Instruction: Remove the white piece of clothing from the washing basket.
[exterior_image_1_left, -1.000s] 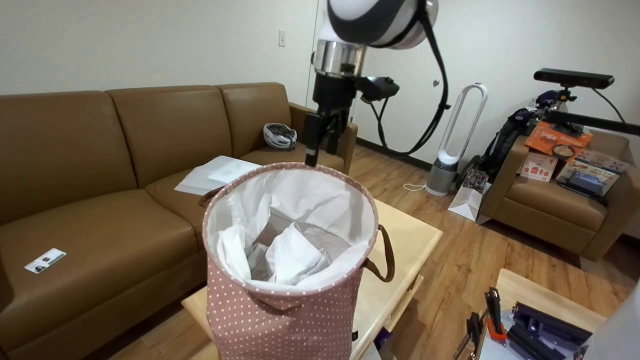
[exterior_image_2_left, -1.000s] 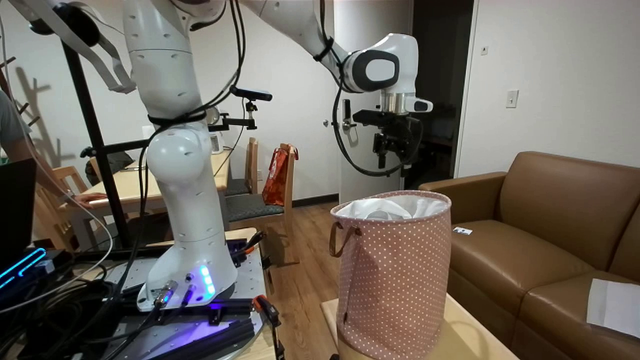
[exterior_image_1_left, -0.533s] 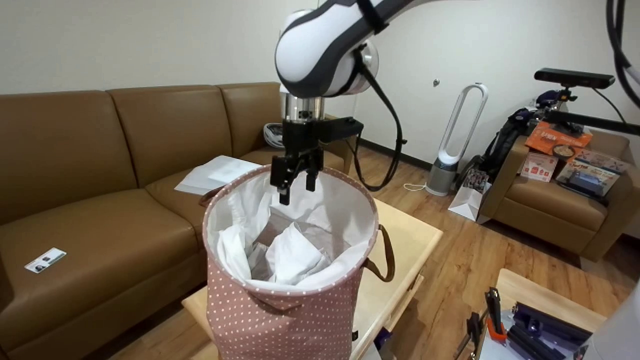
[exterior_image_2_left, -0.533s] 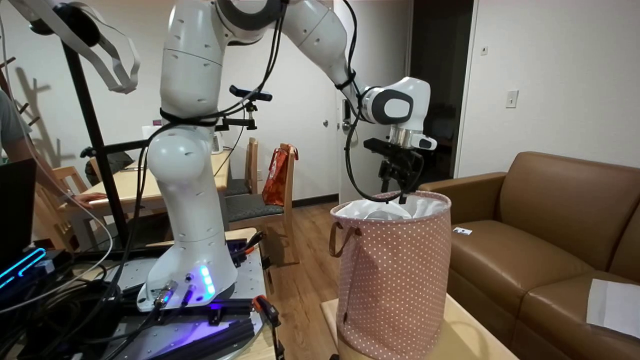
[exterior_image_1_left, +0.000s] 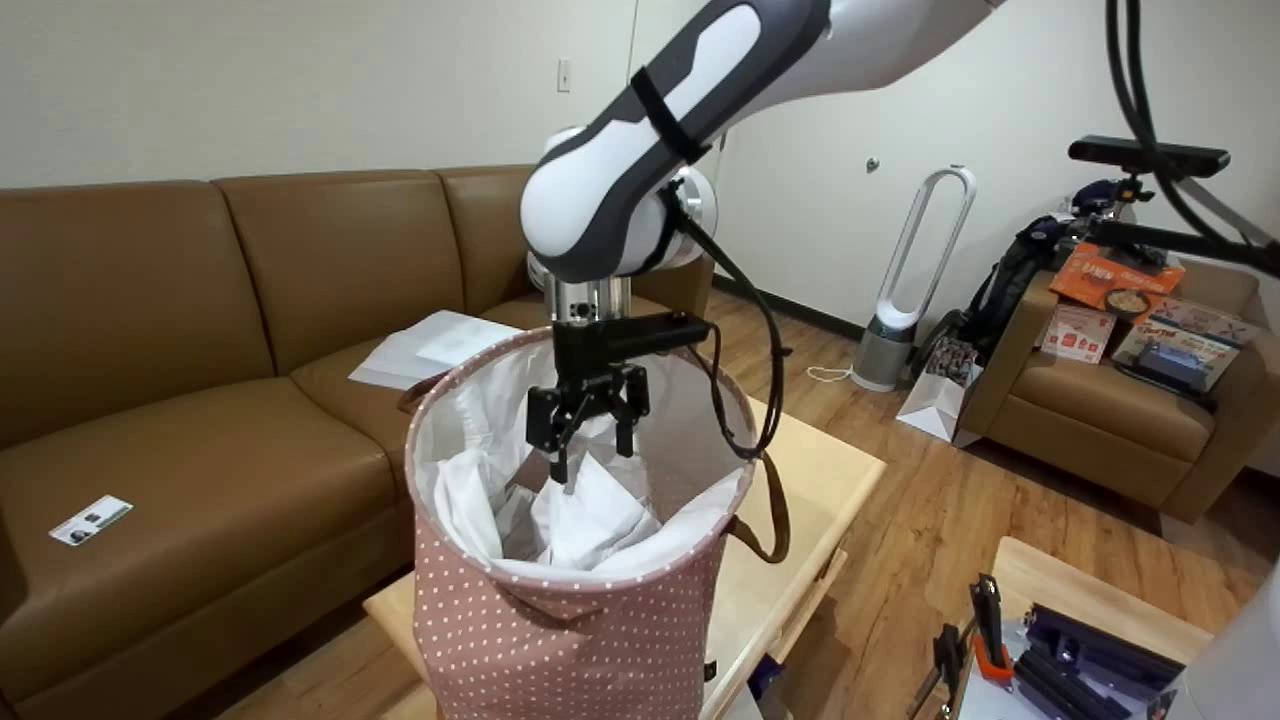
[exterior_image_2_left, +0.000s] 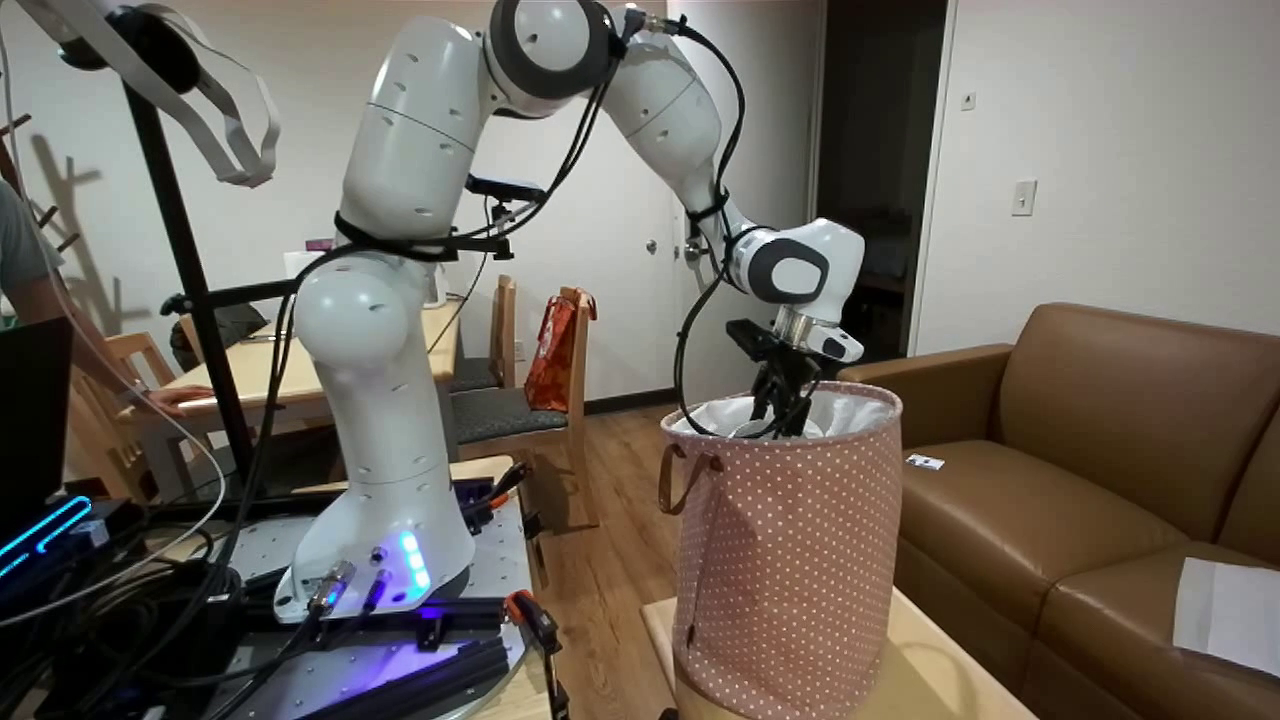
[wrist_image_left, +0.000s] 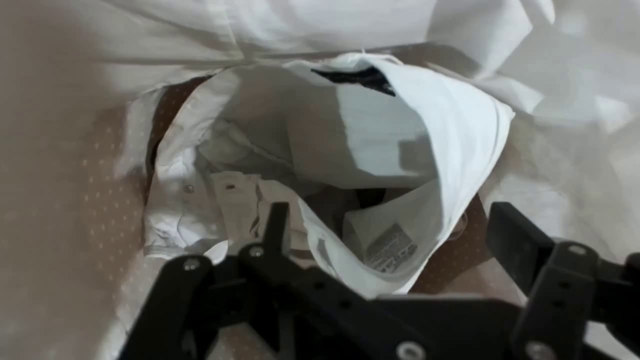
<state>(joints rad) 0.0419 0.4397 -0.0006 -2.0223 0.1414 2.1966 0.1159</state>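
Observation:
The pink basket with white dots (exterior_image_1_left: 570, 640) stands upright, also in an exterior view (exterior_image_2_left: 790, 560). White clothing (exterior_image_1_left: 597, 520) lies crumpled inside it. In the wrist view the white clothing (wrist_image_left: 465, 130) forms an open loop, with a grey printed label inside and a buttoned part at left. My gripper (exterior_image_1_left: 592, 458) is open, pointing down inside the basket's mouth, above the clothing. In an exterior view the gripper (exterior_image_2_left: 780, 422) dips below the rim, its tips partly hidden. In the wrist view the open fingers (wrist_image_left: 390, 212) straddle the lower loop edge; contact is unclear.
The basket's white liner (exterior_image_1_left: 690, 420) surrounds the gripper, and its rim is close to the arm's cable. A brown handle (exterior_image_1_left: 775, 515) hangs at the side. The basket stands on a low wooden table (exterior_image_1_left: 820, 470) beside a brown sofa (exterior_image_1_left: 330, 270) with white sheets (exterior_image_1_left: 430, 345).
My gripper has come down from above the basket's far rim into its mouth, staying open. The basket and the clothing have not visibly moved.

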